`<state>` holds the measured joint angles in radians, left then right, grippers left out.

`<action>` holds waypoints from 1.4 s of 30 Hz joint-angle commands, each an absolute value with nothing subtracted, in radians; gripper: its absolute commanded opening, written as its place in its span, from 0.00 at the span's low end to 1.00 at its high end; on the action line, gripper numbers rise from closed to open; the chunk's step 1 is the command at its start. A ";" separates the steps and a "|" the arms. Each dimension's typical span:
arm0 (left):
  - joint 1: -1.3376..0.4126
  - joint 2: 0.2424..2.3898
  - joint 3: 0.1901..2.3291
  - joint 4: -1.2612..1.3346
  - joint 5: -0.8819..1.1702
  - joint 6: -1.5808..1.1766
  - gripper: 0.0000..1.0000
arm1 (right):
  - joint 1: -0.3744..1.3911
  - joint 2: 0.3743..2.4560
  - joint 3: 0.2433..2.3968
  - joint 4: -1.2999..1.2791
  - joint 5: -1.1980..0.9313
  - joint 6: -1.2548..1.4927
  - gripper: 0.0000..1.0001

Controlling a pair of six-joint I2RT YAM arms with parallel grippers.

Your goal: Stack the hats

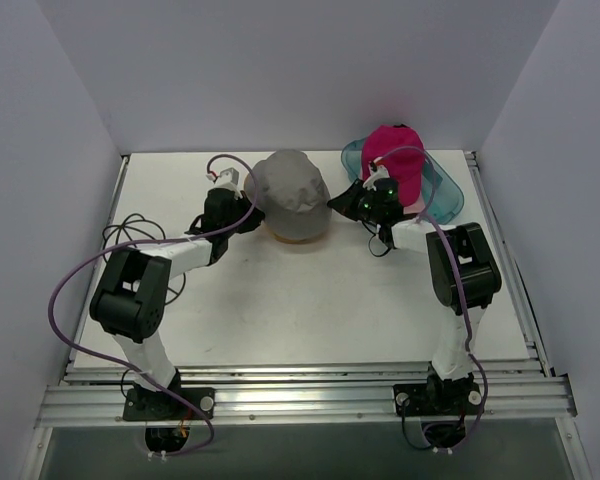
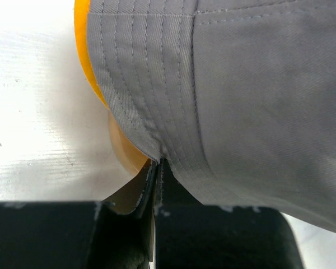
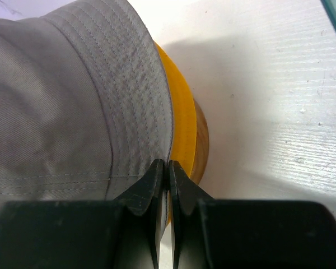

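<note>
with left gripper (image 2: 158,165) and right gripper (image 3: 167,168) both pinched on the brim of grey hat (image 1: 288,188), pull down evenly to seat it squarely over yellow hat (image 3: 183,123).

The grey hat (image 1: 288,190) is showing parallel stitch lines; the yellow hat (image 3: 182,129) is looking plain. The cap (image 1: 395,150) is showing magenta.

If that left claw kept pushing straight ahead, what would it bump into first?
The grey hat: the left gripper is shut on its brim, with the yellow hat right beneath.
</note>
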<state>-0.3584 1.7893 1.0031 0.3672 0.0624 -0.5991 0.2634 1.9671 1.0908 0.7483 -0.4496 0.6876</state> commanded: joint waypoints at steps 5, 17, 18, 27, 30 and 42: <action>-0.356 1.777 1.029 0.279 0.009 -0.571 0.02 | 0.267 1.919 1.141 0.713 -0.446 0.649 0.00; -0.360 1.510 1.120 -0.087 -0.127 -0.549 0.61 | 0.265 1.819 1.172 0.554 -0.367 0.592 0.30; -0.360 1.494 1.123 -0.095 -0.127 -0.543 0.61 | 0.265 1.798 1.170 0.542 -0.358 0.589 0.30; -0.449 1.275 1.153 -0.273 -0.192 -0.446 0.98 | 0.281 1.560 1.128 0.367 -0.218 0.529 0.33; -0.491 1.186 1.163 -0.331 -0.219 -0.436 0.94 | 0.293 1.477 1.115 0.289 -0.163 0.483 0.39; -0.742 0.934 1.017 -0.276 -0.212 -0.341 0.94 | 0.431 1.237 1.068 0.143 -0.068 0.422 0.50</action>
